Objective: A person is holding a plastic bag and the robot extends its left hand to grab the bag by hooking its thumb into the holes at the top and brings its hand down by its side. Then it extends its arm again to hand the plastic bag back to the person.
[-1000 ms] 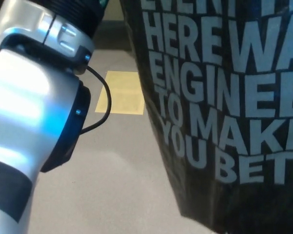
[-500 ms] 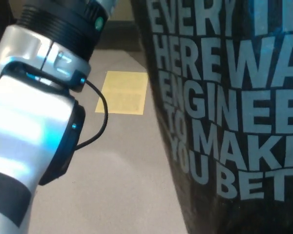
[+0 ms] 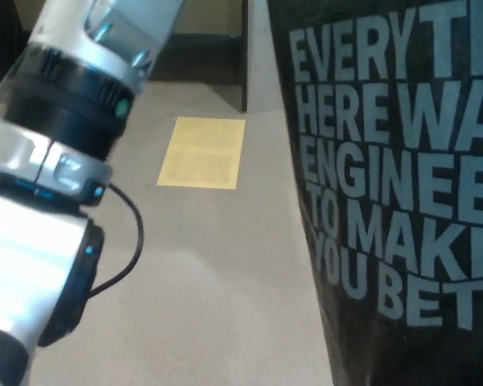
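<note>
Floor (image 3: 225,265): plain grey-beige surface, runs between the left edge and the right. One pale yellow rectangular sheet (image 3: 203,153) lies flat on it, upper middle, faint lines on its face unreadable, dark wall base behind it

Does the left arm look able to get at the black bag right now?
Probably yes: the left arm reaches forward beside the black bag, with floor and the yellow sheet between them, though no hand shows.
</note>
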### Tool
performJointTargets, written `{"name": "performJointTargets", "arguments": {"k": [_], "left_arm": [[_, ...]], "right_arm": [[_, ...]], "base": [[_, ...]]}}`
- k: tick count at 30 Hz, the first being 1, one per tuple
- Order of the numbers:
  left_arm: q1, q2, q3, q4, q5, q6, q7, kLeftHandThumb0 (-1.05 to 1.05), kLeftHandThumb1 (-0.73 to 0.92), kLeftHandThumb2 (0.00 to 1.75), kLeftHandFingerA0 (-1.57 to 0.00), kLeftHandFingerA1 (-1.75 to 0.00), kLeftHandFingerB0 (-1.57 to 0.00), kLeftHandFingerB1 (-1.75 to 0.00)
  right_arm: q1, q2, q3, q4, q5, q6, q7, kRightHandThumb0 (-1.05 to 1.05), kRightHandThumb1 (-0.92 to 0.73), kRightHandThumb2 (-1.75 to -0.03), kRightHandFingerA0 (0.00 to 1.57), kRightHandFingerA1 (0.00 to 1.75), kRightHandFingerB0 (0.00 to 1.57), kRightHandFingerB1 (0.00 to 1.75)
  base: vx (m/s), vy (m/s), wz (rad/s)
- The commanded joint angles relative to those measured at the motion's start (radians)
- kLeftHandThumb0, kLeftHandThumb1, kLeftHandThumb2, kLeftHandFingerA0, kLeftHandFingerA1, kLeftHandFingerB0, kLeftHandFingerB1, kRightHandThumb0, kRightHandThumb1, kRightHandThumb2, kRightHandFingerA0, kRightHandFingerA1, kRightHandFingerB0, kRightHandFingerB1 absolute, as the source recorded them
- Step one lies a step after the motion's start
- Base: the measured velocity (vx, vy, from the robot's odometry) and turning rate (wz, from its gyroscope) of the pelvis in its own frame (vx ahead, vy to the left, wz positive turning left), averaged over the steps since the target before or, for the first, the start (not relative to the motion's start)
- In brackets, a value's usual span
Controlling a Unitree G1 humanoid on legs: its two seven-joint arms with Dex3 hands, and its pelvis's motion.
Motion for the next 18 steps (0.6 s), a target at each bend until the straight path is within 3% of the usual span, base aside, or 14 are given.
{"name": "performJointTargets", "arguments": {"k": [1, 6, 7, 10, 11, 15, 18], "left_arm": [[0.131, 0.054, 0.025, -0.139, -0.032, 0.018, -0.083, -0.84, 0.46, 0.89, 0.00, 0.00, 0.00, -0.05], [0.311, 0.109, 0.060, -0.308, -0.053, 0.014, -0.124, -0.85, 0.46, 0.90, 0.00, 0.00, 0.00, -0.06], [0.350, 0.115, 0.069, -0.339, -0.074, 0.014, -0.142, -0.93, 0.55, 0.58, 0.00, -0.05, 0.00, 0.00], [0.471, 0.137, 0.103, -0.429, -0.106, 0.029, -0.173, -0.97, 0.56, 0.60, 0.00, -0.03, 0.00, 0.00], [0.524, 0.150, 0.118, -0.449, -0.114, 0.010, -0.169, -0.88, 0.49, 0.89, 0.00, -0.02, 0.00, 0.00], [0.783, 0.184, 0.180, -0.487, -0.113, -0.059, -0.110, -0.84, 0.47, 0.87, 0.00, 0.00, 0.00, 0.00], [0.945, 0.200, 0.216, -0.420, -0.079, -0.120, -0.023, -0.76, 0.43, 0.85, -0.01, -0.14, 0.00, -0.03]], "right_arm": [[0.015, -0.002, 0.002, 0.002, 0.000, -0.003, -0.007, -0.32, -0.67, -0.61, 0.75, 0.52, 0.57, 0.41], [0.016, -0.001, 0.001, 0.004, 0.002, -0.005, -0.004, -0.31, -0.67, -0.60, 0.75, 0.53, 0.58, 0.42], [0.019, -0.001, 0.001, 0.003, 0.002, -0.005, -0.004, -0.31, -0.67, -0.61, 0.75, 0.53, 0.58, 0.42], [0.016, -0.003, -0.002, -0.001, 0.004, -0.009, -0.008, -0.32, -0.66, -0.60, 0.75, 0.54, 0.58, 0.42], [0.015, -0.003, -0.002, -0.002, 0.004, -0.008, -0.009, -0.32, -0.66, -0.60, 0.75, 0.53, 0.58, 0.42], [0.008, -0.006, -0.005, -0.003, 0.005, 0.002, -0.011, -0.32, -0.67, -0.61, 0.75, 0.52, 0.58, 0.41], [0.001, -0.003, -0.008, 0.002, 0.007, -0.004, -0.011, -0.32, -0.67, -0.60, 0.77, 0.58, 0.58, 0.42]], "base": [[0.00, 0.000, 0.00], [0.00, 0.000, 0.00], [0.00, 0.000, 0.00], [0.00, 0.000, 0.00], [0.00, 0.000, 0.00], [0.00, 0.000, 0.00], [0.00, 0.000, 0.00]]}}
